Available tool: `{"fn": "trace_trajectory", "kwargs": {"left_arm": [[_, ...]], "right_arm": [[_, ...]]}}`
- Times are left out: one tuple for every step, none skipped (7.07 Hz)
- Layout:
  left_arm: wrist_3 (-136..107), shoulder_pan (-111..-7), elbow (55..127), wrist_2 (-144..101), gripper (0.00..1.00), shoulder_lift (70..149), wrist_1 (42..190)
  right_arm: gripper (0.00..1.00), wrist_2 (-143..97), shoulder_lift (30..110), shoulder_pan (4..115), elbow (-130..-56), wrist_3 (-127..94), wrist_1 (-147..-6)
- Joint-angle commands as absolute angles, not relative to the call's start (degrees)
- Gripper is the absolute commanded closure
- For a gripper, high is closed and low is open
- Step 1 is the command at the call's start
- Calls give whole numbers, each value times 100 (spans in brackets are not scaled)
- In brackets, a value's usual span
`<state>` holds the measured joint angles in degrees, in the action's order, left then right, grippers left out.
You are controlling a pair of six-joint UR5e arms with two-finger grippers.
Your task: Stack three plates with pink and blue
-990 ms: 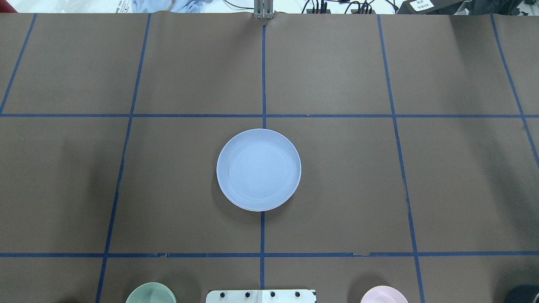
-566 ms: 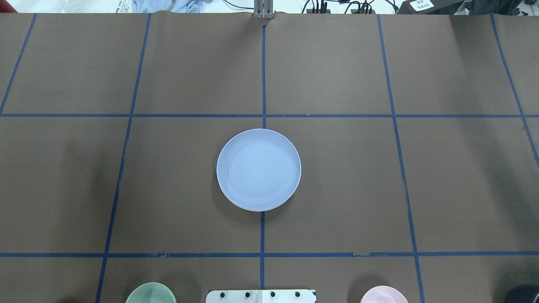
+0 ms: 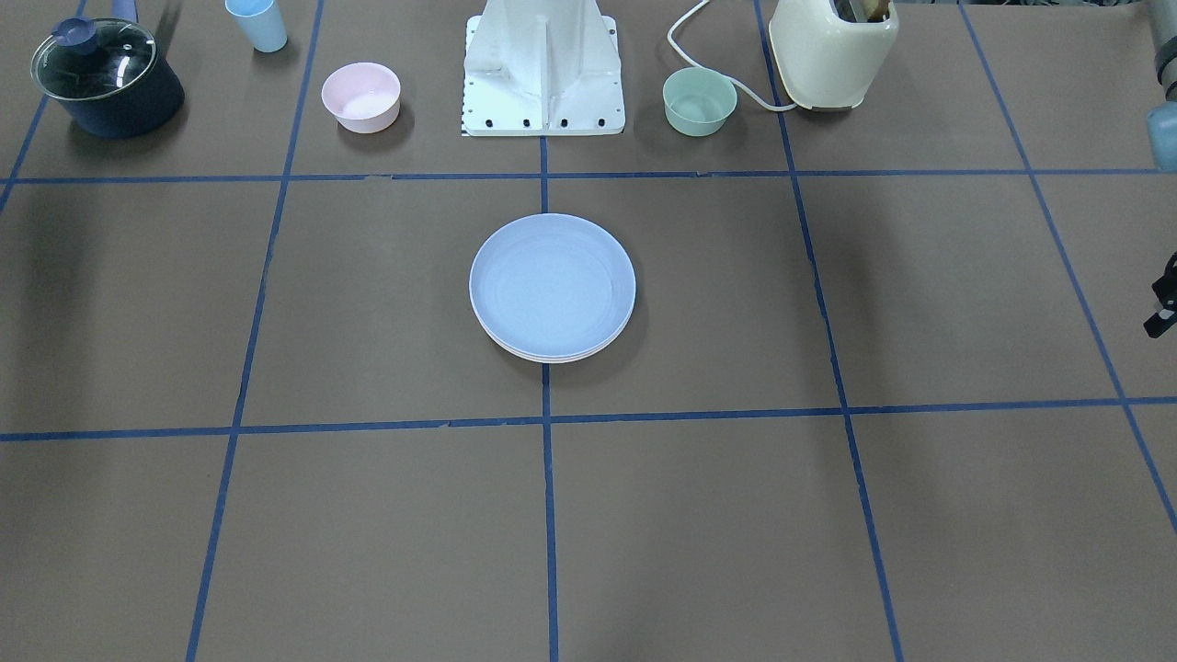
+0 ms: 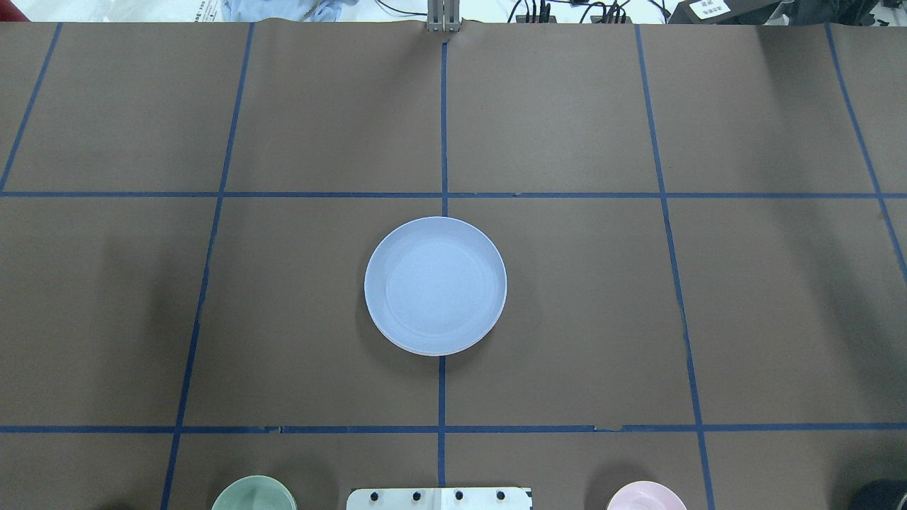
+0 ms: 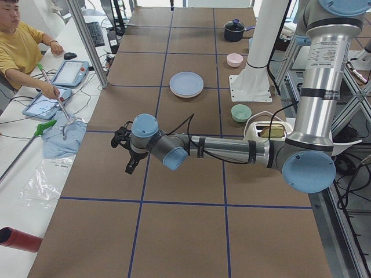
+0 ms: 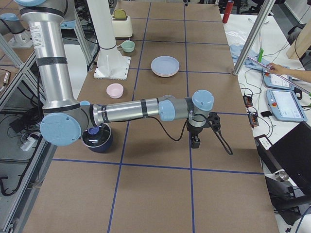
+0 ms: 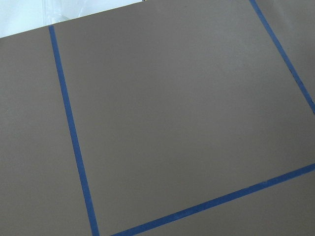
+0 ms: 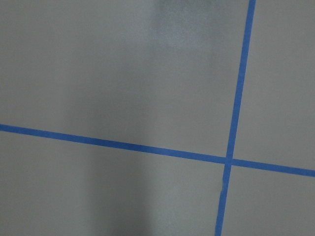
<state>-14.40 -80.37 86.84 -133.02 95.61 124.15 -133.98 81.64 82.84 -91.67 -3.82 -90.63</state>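
The three plates form one stack at the table's centre. The light blue plate (image 3: pixel 552 280) lies on top, also in the overhead view (image 4: pixel 435 283). Pale rims of the two lower plates (image 3: pixel 552 357) show beneath it, with a pinkish rim in the exterior right view (image 6: pixel 165 74). My left gripper (image 5: pixel 124 156) hangs over bare table far to the stack's left; a bit of it shows at the front view's edge (image 3: pixel 1163 303). My right gripper (image 6: pixel 194 141) hangs over bare table far to the stack's right. Neither holds anything that I can see; I cannot tell if they are open or shut.
A small pink bowl (image 3: pixel 360 95) and a mint-green bowl (image 3: pixel 700 99) flank the robot base (image 3: pixel 542 64). A lidded dark pot (image 3: pixel 106 78), a blue cup (image 3: pixel 257 23) and a cream toaster (image 3: pixel 832 51) stand along the robot's side. An operator (image 5: pixel 23 52) sits beyond the far edge.
The plate stack has not moved. A dark shape at the bottom right corner of the overhead view has not changed.
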Motion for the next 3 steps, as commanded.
{"fn": "trace_trajectory", "kwargs": {"left_arm": [[-1433,-8033,8675,-13298,0,9562,12401],[-1433,-8033,8718,-13307,0,9554,12393],[-1424,-8033,8745,-13324,0,9449,12401]], "right_arm": [[0,-13421,8200,8279,-9158,-378,-9044],[0,-13525,8200,8279,-9106,-395,-9044],[0,-13579,8200,8279,-9105,-387,-9053]]}}
